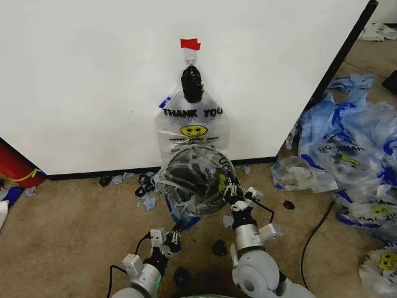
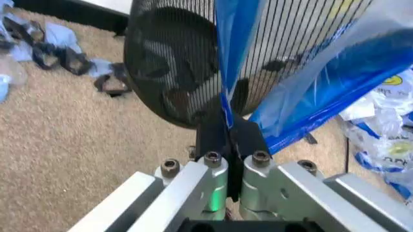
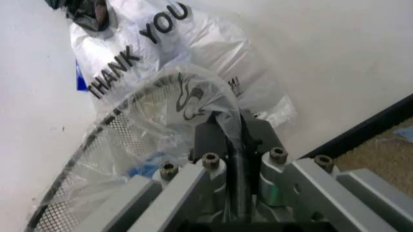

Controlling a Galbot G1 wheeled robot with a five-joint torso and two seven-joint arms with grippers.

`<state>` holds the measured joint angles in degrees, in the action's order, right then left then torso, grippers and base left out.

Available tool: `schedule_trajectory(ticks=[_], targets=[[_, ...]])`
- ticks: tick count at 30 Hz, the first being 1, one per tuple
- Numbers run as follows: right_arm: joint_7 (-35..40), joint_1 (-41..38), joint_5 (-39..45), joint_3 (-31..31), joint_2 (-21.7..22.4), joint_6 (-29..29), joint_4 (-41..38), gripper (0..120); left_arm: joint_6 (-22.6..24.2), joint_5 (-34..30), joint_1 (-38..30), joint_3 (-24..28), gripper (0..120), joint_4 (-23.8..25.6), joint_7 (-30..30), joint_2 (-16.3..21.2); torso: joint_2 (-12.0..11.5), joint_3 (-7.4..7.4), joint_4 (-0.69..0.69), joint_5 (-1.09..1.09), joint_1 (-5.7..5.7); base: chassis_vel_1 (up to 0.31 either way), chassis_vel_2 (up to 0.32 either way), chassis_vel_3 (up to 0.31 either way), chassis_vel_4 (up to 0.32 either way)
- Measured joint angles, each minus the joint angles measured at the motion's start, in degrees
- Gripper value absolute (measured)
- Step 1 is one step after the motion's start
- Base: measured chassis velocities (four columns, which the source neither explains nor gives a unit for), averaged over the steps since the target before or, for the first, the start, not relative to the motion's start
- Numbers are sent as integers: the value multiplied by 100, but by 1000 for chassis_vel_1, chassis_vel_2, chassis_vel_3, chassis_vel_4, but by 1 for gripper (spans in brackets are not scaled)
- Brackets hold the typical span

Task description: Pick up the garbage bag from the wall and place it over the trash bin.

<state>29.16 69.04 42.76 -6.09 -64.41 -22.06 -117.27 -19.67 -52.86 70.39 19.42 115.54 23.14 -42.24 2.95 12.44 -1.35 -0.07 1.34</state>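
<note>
Covering tan carpet (image 1: pixel 74 230), loose bags (image 1: pixel 353 149) lie beside the wall (image 1: pixel 93 81)

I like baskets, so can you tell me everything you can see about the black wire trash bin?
The trash bin is a small round basket of black wire mesh. It is held above tan carpet close in front of the white wall, tipped so its opening faces the camera. A thin see-through garbage bag is stretched over its rim. The left end effector pinches the bag's blue edge at the rim, and the right end effector pinches clear plastic on the other side.
</note>
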Motion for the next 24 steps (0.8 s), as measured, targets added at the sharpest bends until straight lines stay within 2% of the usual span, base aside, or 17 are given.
schedule_trajectory(ticks=[24], targets=[[-45, 96, 46, 83, 5, -37, -37, 1, -78, 91, -250, 429, 0, -402, 18, -258, 0, 0, 0, 1, 0, 0, 0, 0, 0]])
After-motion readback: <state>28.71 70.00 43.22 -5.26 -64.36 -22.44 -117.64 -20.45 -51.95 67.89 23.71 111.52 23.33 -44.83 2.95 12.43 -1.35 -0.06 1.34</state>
